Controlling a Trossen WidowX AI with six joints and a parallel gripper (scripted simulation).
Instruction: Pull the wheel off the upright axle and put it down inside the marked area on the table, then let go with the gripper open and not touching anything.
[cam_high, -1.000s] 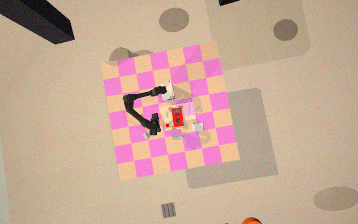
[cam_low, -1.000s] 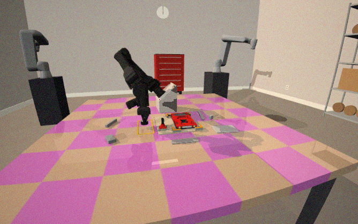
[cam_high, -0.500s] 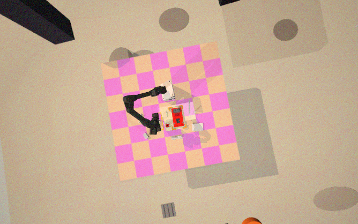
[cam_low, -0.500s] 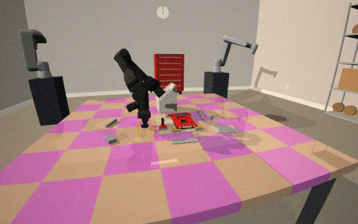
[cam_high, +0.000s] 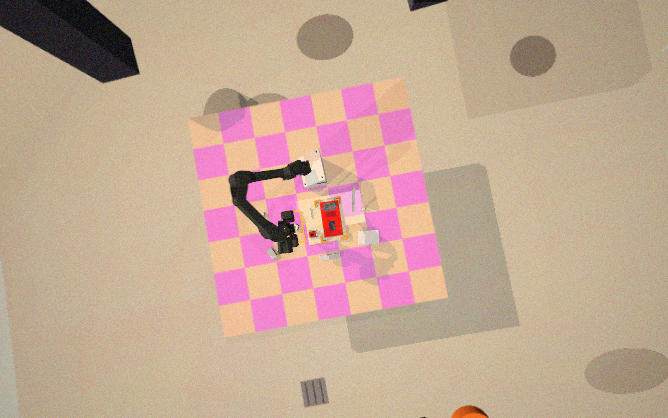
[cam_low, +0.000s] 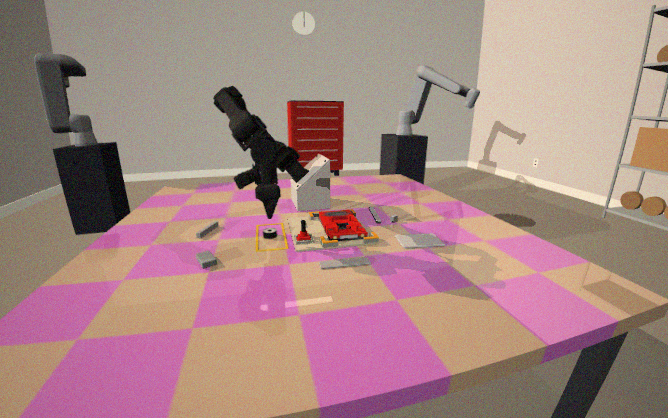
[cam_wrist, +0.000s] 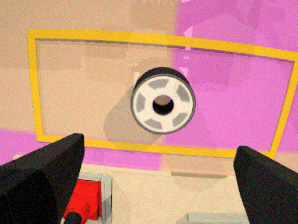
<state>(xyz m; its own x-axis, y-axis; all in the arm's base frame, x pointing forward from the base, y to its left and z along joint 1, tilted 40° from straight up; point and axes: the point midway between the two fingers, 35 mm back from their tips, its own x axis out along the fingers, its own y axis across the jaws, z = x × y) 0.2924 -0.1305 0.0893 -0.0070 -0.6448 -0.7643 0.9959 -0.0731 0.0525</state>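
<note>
Wheel (cam_wrist: 162, 103) lies flat on the desk (cam_low: 350, 320), hub hole facing up, inside the yellow frame (cam_wrist: 40, 90) that marks the drop area. In the wrist view we see it sitting near the middle of that frame, on the seam where a tan square meets a pink one, with its rim clear of the yellow line on every side.

Our gripper (cam_low: 270, 214) hangs above the wheel with its tip pointing down, released and grasping nothing. In the wrist view its 2 dark fingers stand wide apart at the lower corners, and we see bare desk between them and the wheel. In the exterior view we see a gap between the gripper tip and the wheel (cam_low: 270, 232) below it.

Just beside the frame stands the red axle (cam_low: 303, 231) on its tan base plate, upright and apart from the wheel. A red car body (cam_low: 341, 223) sits on the same plate, on the far side of the axle from the frame. A few grey blocks (cam_low: 206, 259) lie scattered on the desk around them.
</note>
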